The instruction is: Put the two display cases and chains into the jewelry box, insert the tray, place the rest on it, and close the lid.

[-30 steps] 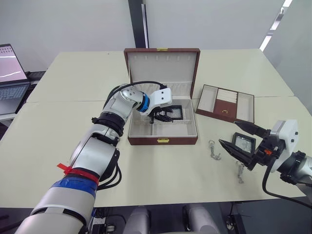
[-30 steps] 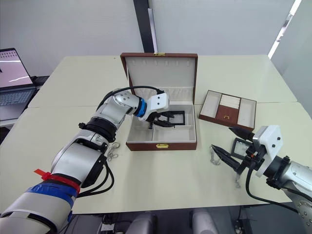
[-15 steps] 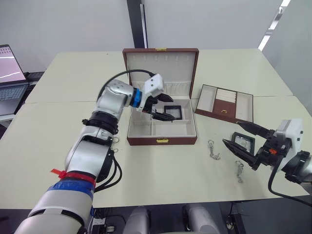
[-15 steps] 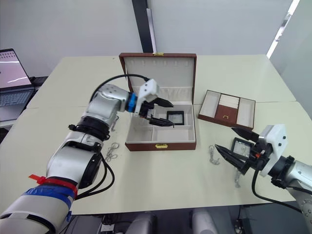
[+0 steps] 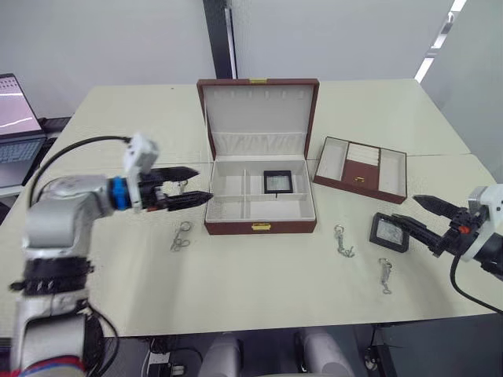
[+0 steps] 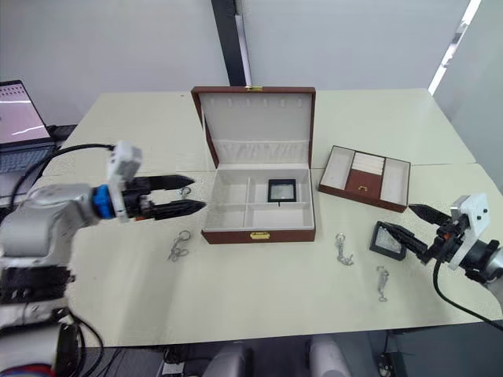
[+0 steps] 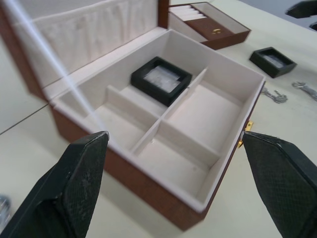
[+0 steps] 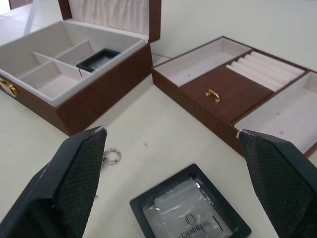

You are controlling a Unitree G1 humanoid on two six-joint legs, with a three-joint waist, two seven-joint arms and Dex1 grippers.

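Left eye view: one display case point(image 5: 277, 181) in jewelry box point(image 5: 260, 200); second case point(image 5: 390, 232), chains point(image 5: 343, 240), tray point(image 5: 362, 168) outstanding on desk point(image 5: 259, 275). Both end effectors point(image 5: 192, 186) point(image 5: 429, 217) released, empty.

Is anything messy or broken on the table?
Nothing looks broken or spilled. One display case lies flat in the open jewelry box. The other case, four chains and the tray lie on the table, not yet packed.

Left gripper point(image 5: 191, 184) at 9 o'clock, fingers spread, pointing to 3. Right gripper point(image 5: 426, 219) at 4 o'clock, fingers apart, aimed toward 9
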